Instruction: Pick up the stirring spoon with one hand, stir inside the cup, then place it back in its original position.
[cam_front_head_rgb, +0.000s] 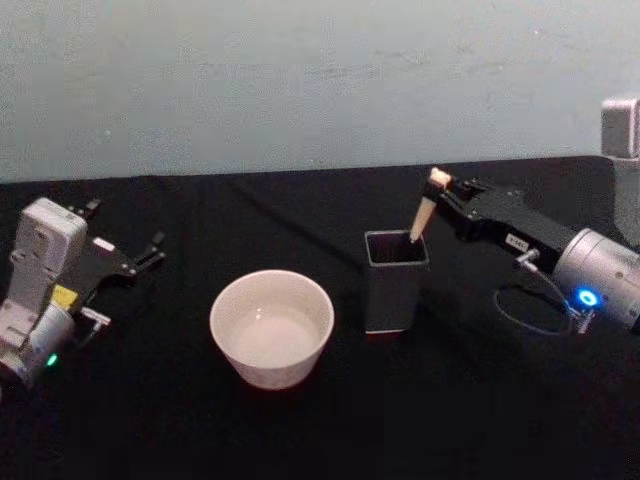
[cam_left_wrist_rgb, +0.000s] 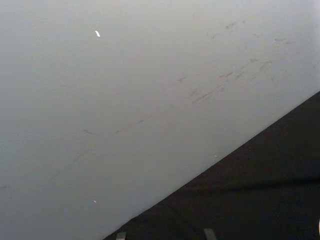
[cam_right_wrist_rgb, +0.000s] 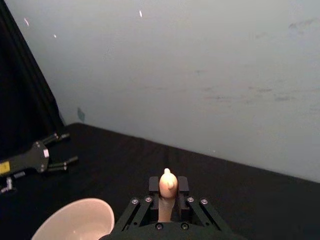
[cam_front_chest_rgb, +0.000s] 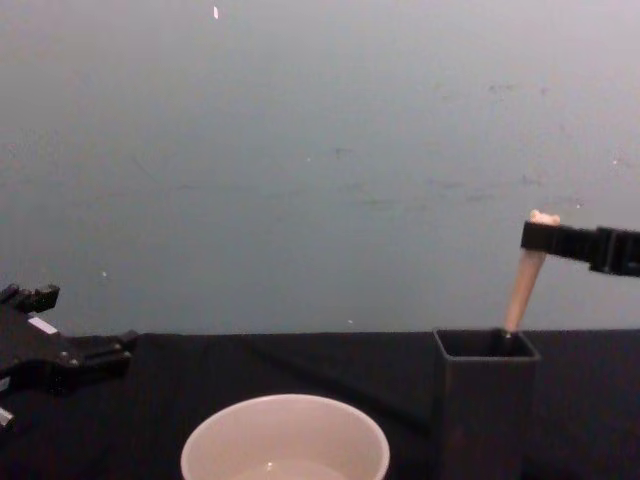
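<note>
Spoon (cam_front_head_rgb: 421, 216) hangs with its tip at the mouth of the dark square holder (cam_front_head_rgb: 396, 290), and we see the right gripper (cam_front_head_rgb: 441, 189) clenched on its cream handle near the top; the white cup (cam_front_head_rgb: 271, 328) stands near the holder, on its left; the left gripper (cam_front_head_rgb: 125, 229) sits far left over the black table (cam_front_head_rgb: 470, 420), fingers spread.

Cream stirring spoon (cam_front_head_rgb: 421, 218) hangs with its tip at the mouth of holder (cam_front_head_rgb: 392, 295) beside white cup (cam_front_head_rgb: 272, 372).
</note>
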